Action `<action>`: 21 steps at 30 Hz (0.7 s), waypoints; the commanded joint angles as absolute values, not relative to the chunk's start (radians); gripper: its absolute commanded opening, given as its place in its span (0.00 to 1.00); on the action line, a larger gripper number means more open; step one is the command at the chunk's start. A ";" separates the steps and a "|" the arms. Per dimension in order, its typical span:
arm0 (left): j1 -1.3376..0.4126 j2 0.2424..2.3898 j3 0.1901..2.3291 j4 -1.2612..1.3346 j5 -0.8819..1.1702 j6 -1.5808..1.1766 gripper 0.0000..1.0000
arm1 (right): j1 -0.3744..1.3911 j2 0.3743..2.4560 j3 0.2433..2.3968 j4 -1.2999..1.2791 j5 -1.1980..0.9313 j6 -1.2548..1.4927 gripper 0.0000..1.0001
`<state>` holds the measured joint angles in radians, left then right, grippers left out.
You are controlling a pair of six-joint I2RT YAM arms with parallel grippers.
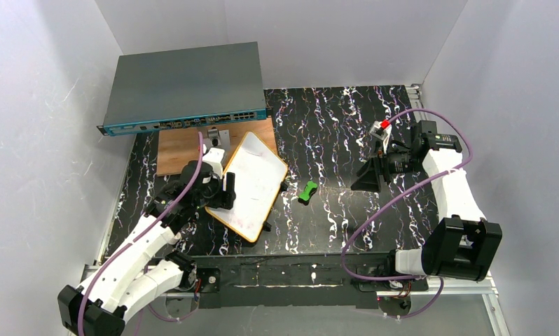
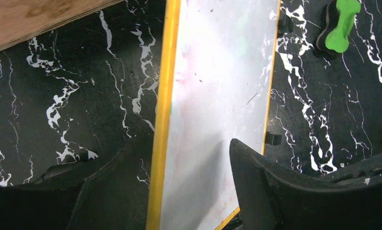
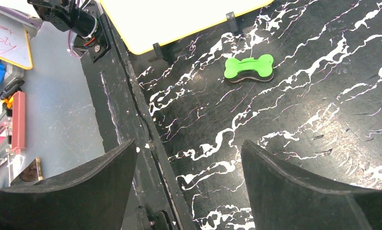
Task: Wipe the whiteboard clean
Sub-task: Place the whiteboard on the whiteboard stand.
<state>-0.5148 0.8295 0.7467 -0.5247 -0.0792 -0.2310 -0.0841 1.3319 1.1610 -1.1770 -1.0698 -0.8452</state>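
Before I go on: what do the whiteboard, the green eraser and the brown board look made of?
The whiteboard has a smooth, glossy white face, likely a coated sheet, since it glares under the light; its thin orange-yellow rim is probably plastic. The green eraser has an evenly bright moulded plastic top over a dark pad, perhaps felt or foam. The brown board looks like matt wood or plywood, with visible grain.

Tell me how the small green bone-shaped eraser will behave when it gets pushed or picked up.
The green bone-shaped eraser lies flat and low on the black marbled tabletop, so it will probably slide, not roll or tip. Its pinched waist should seat jaws well. Small, with a dark pad underneath, it is likely light and not fragile.
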 commanded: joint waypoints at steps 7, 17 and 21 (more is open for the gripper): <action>-0.512 0.799 0.830 -0.619 -0.200 -0.186 0.82 | -0.088 1.335 1.149 -1.181 -1.081 -0.865 0.86; -0.512 0.703 0.990 -0.688 -0.182 -0.195 0.94 | -0.102 1.258 1.167 -1.130 -0.974 -0.804 0.86; -0.512 0.676 1.065 -0.688 -0.126 -0.221 0.98 | -0.142 1.181 1.197 -1.058 -0.898 -0.732 0.88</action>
<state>-0.5148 0.7082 0.9836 -0.6605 -0.1734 -0.2020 -0.1059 1.2713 1.1606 -1.1404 -0.9730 -0.8055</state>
